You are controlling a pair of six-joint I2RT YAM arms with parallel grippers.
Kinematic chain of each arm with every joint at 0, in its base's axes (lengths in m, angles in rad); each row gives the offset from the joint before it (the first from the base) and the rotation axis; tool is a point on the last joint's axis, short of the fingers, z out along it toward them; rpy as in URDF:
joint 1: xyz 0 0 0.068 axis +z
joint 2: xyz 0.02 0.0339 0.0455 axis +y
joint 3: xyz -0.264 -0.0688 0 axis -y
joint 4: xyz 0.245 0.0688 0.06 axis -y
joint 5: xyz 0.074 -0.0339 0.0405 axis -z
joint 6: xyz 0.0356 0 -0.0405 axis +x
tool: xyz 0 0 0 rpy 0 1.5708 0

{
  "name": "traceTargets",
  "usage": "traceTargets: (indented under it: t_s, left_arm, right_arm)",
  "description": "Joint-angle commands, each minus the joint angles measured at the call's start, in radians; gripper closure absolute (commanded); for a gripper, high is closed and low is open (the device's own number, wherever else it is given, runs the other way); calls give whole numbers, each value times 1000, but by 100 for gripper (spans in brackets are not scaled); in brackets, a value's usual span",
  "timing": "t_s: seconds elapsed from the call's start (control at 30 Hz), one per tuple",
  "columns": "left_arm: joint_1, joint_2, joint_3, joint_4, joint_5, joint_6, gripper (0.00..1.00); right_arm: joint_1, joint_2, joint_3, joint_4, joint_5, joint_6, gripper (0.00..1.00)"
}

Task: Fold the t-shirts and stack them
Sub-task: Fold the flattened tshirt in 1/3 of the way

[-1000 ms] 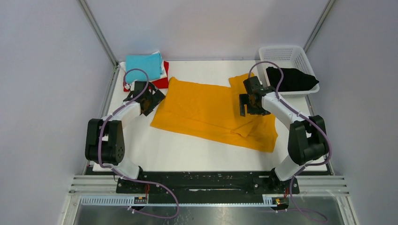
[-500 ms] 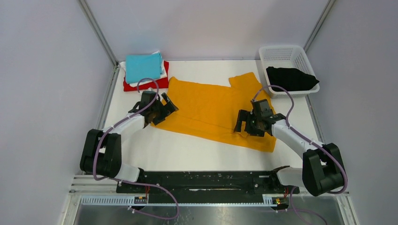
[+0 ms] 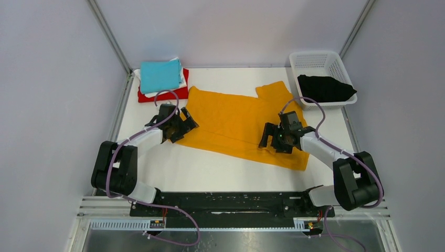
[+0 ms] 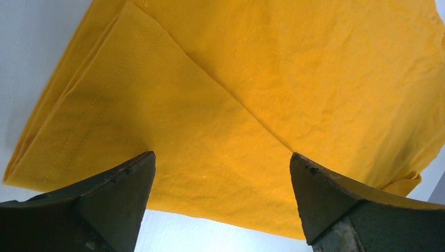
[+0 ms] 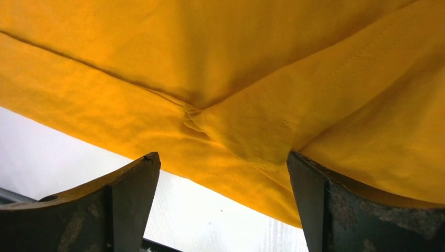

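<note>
Top external view: orange-yellow t-shirt [image 3: 236,122] is being flanked by left gripper [image 3: 184,126] at nine o'clock, right gripper [image 3: 270,143] at four o'clock; both released, nothing being grasped.

The white counter [image 3: 173,168] carries three things. An orange-yellow t-shirt [image 3: 231,118] lies spread across its middle, with a fold running along its near edge and one sleeve reaching toward the far right. In the far left corner a red t-shirt [image 3: 180,93] lies flat at the bottom of a folded stack, with a white t-shirt [image 3: 183,77] and a teal t-shirt [image 3: 160,75] above it. At the far right corner sits a white mesh basket [image 3: 315,58] holding a black t-shirt [image 3: 325,88], well apart from the stack.
</note>
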Motion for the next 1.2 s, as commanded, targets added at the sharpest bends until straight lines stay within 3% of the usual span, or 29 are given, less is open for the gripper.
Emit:
traceTargets:
  t_s: [0.0, 0.33, 0.5, 0.7, 0.93, 1.17]
  left_arm:
    - [2, 4, 13, 11, -33, 21, 1]
    - [3, 17, 20, -3, -33, 24, 1]
    - [3, 7, 19, -17, -47, 29, 1]
    - [3, -6, 28, -45, -92, 38, 1]
    - [3, -10, 40, -71, -142, 49, 1]
    - [3, -10, 44, -82, -155, 53, 1]
  right_arm:
    - [-2, -78, -21, -47, 77, 4, 1]
    - [0, -33, -72, 94, -25, 34, 1]
    - [-1, 27, 1, 128, -25, 48, 1]
    - [0, 88, 138, 33, 30, 9, 0]
    - [0, 134, 184, 50, 27, 4, 1]
    - [0, 282, 387, -15, 42, -62, 1]
